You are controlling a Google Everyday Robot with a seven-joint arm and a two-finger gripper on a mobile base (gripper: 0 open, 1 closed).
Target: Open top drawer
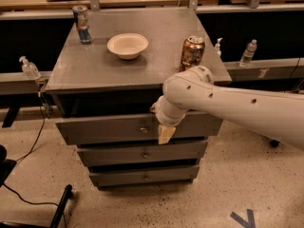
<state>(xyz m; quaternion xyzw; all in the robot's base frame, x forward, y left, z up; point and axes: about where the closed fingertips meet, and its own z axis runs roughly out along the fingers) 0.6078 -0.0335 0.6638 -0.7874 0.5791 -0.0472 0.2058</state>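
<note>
The top drawer [102, 128] is the widest of three flat grey drawer fronts under the grey cabinet top [95, 65]. It has a small round knob [143, 129] at its centre. A dark gap shows above it. My gripper [165, 134], pale yellow at the tip, hangs from the white arm [228, 106] in front of this drawer. It sits just right of the knob and slightly below it, over the drawer's lower edge. The arm hides the right part of the drawer front.
Two narrower drawer fronts [142, 153] [142, 176] lie below. On the cabinet top stand a white bowl [127, 45], a brown can [192, 52] and a blue can [81, 23]. A black chair base [59, 208] and a cable lie on the floor at the left.
</note>
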